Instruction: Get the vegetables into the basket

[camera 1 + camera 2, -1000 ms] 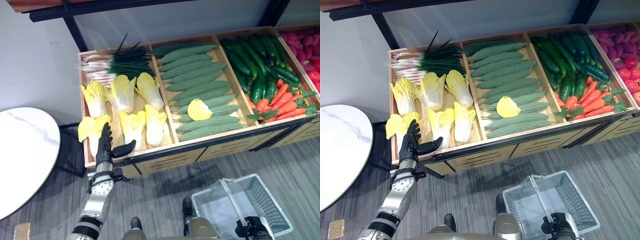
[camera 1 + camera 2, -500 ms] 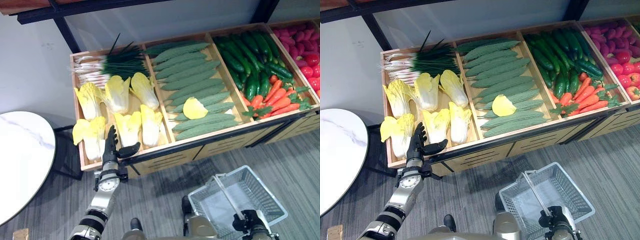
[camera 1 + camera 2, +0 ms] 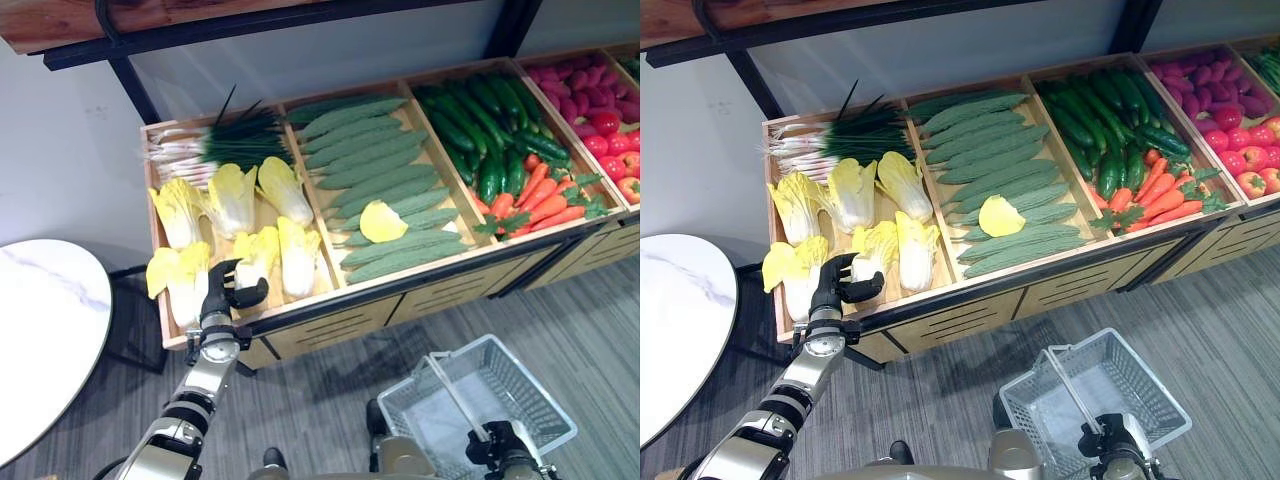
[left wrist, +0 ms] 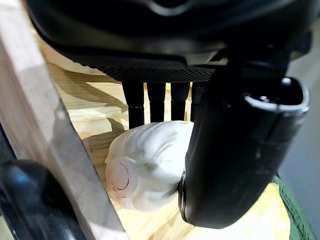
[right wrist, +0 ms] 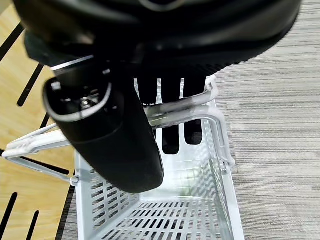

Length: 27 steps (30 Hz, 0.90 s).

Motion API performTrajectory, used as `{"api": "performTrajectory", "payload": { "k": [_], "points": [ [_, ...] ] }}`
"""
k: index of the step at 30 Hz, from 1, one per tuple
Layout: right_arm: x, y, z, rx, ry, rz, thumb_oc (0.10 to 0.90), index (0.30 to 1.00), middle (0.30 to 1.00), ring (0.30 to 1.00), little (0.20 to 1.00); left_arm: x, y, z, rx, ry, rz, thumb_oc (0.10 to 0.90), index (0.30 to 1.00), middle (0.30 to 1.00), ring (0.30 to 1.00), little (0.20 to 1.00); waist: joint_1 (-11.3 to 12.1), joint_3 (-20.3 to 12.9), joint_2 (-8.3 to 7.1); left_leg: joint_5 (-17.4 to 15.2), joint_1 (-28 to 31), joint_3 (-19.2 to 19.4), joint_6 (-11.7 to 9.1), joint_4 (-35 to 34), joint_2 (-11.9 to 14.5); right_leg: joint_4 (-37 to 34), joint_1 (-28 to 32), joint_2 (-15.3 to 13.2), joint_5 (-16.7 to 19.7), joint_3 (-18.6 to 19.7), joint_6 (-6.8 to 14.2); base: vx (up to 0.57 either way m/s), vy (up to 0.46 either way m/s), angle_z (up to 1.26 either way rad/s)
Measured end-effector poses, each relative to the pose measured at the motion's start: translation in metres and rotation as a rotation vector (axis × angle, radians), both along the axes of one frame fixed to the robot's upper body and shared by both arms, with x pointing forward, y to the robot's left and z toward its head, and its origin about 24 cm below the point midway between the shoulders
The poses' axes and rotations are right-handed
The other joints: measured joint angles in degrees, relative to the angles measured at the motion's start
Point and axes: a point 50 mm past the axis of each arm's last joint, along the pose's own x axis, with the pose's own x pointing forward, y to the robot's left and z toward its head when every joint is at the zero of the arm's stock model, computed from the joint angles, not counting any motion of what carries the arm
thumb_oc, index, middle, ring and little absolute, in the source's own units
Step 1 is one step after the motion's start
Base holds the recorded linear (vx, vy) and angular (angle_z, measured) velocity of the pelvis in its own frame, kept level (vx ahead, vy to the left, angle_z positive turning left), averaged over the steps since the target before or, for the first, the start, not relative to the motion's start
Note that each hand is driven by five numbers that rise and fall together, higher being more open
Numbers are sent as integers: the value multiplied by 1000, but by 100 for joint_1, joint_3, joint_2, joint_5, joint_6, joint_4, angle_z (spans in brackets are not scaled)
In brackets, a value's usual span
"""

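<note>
While reaching over the front rail of the wooden produce stand (image 3: pixel 300 315), left hand (image 3: pixel 222 290) curled around the white base of a napa cabbage (image 4: pixel 150 160) at 9 o'clock, thumb and fingers closing on it. Right hand (image 5: pixel 150 100) clamped on the handle of the white plastic basket (image 3: pixel 480 400), hanging at 5 o'clock above grey striped carpet (image 3: pixel 600 320). Round marble table (image 3: pixel 45 330) at far 9 o'clock; cucumbers (image 3: pixel 375 170) and carrots (image 3: pixel 545 200) toward 2 o'clock.
</note>
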Motion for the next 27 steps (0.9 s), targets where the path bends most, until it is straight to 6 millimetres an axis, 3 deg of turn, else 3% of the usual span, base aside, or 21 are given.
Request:
{"api": "performTrajectory", "payload": {
  "k": [4,7,10,11,14,15,18,19,22,23,27],
  "points": [
    [0,0,0,-1,2,8,400,300,300,300,300,2,0,5,-2,-12,15,400,300,300,300,300,3,-5,-5,-5,4,8,9,0,1,0,-1,0,0,3,-1,0,0,0],
    [-1,2,-1,1,5,14,400,300,300,300,300,1,0,25,-24,-110,55,400,300,300,300,300,-5,50,-113,5,-15,6,-5,0,10,0,-16,3,9,-7,-7,0,0,0],
    [-4,5,-3,11,8,10,400,300,300,300,300,0,-5,54,-9,-267,68,400,300,300,300,300,4,126,-247,36,-23,-14,-47,2,20,1,-12,10,29,-32,-33,-7,-9,3],
    [-6,8,-4,17,10,9,400,300,300,300,300,0,-6,73,-9,-372,90,400,300,300,300,300,1,143,-294,36,-21,-28,-46,2,20,2,-3,9,48,-47,-58,-5,-10,3],
    [-7,9,-5,20,2,7,400,300,300,300,300,-2,-3,98,-20,-515,121,400,300,300,300,300,-6,142,-295,27,4,-37,-37,1,15,2,28,2,49,-58,-60,2,3,1],
    [-8,11,-6,28,0,0,400,300,300,300,300,-8,0,117,-83,-615,126,400,300,300,300,300,-11,145,-298,26,19,-52,-38,0,21,1,55,6,48,-76,-61,8,8,9],
    [-12,11,-7,33,7,-11,400,300,300,300,300,-13,-2,138,-184,-763,84,400,300,300,300,300,48,145,-286,23,92,-89,-36,0,22,-1,154,-2,19,-113,-46,-5,18,8],
    [-12,11,-7,35,5,-15,400,300,300,300,300,-17,-3,146,-327,-819,38,400,300,300,300,300,85,142,-279,17,117,-94,-33,-1,13,-1,185,-17,-29,-127,-16,-10,20,5],
    [-13,10,-7,37,9,-23,400,300,300,300,300,-22,-5,143,-525,-827,-41,400,300,300,300,300,142,118,-237,0,114,-109,-5,-2,3,-1,189,-31,-29,-136,-17,-8,12,3],
    [-14,9,-7,47,10,-34,400,300,300,300,300,-25,-5,132,-643,-785,-68,400,300,300,300,300,147,103,-201,-3,112,-130,-1,-2,2,-1,196,-34,-29,-153,-17,-8,13,4],
    [-16,7,-7,48,15,-48,400,300,300,300,300,-36,-10,95,-787,-615,-101,400,300,300,300,300,143,81,-143,5,106,-144,-6,0,3,-2,193,-33,-23,-165,-26,-1,4,1]
  ]
}}
